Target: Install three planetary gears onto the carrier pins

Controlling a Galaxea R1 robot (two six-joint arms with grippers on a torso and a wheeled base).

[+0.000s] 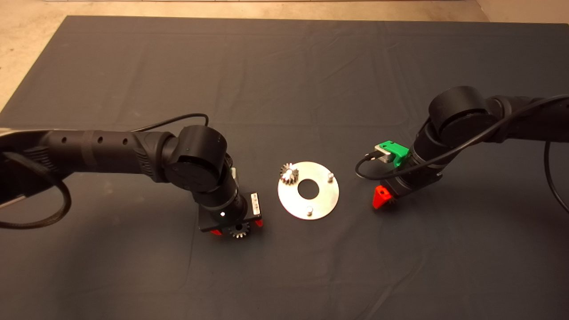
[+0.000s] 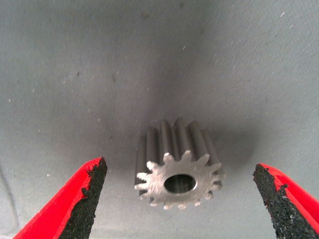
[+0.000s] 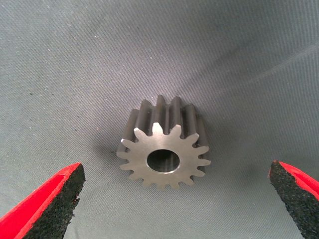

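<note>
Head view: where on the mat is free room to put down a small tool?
The mat is bare beyond the plate, and along its near edge. It is crowded around the plate: left gripper over one gear, right gripper over another.

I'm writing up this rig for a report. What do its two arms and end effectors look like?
Both arms are matte black tubes with round drum joints and loose black cables. The left end effector has a white label; the right end effector has a green block. Red fingers carry rough black pads.

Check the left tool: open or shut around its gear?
Open. The left tool has both pads clear of the gear lying on the mat.
</note>
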